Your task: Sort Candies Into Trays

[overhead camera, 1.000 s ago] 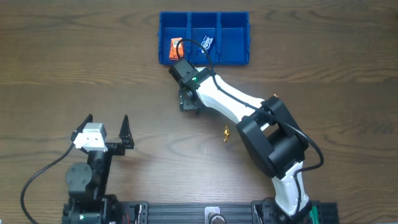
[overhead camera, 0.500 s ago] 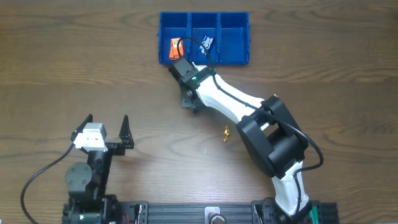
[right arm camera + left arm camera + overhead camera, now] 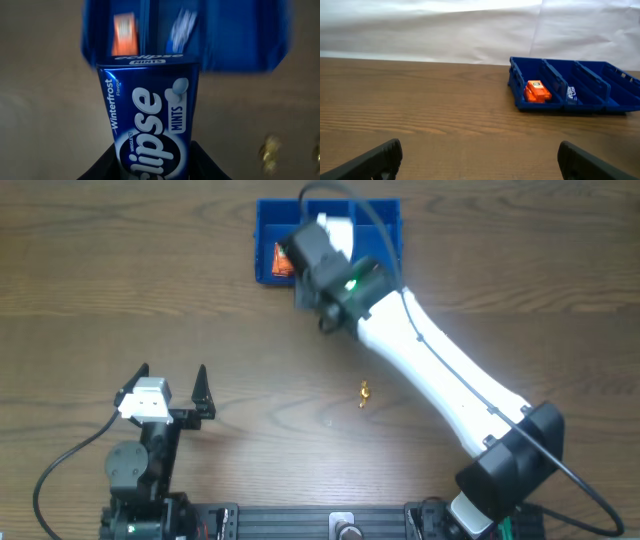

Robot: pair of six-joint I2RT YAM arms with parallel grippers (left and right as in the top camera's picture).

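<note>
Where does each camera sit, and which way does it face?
Top view: fixed overhead, looking straight down on the table; both arms show, bases at the bottom edge.
Left wrist view: low on the left arm, facing across the table to the tray; open left gripper at the bottom edge.
Right wrist view: on the right arm, looking down past the mint box in the right gripper toward the tray.
Shared: all three show the tray's orange candy.

open: table (image 3: pixel 120 280) left half | obstacle: right arm (image 3: pixel 440 380) at tray (image 3: pixel 262 230)
</note>
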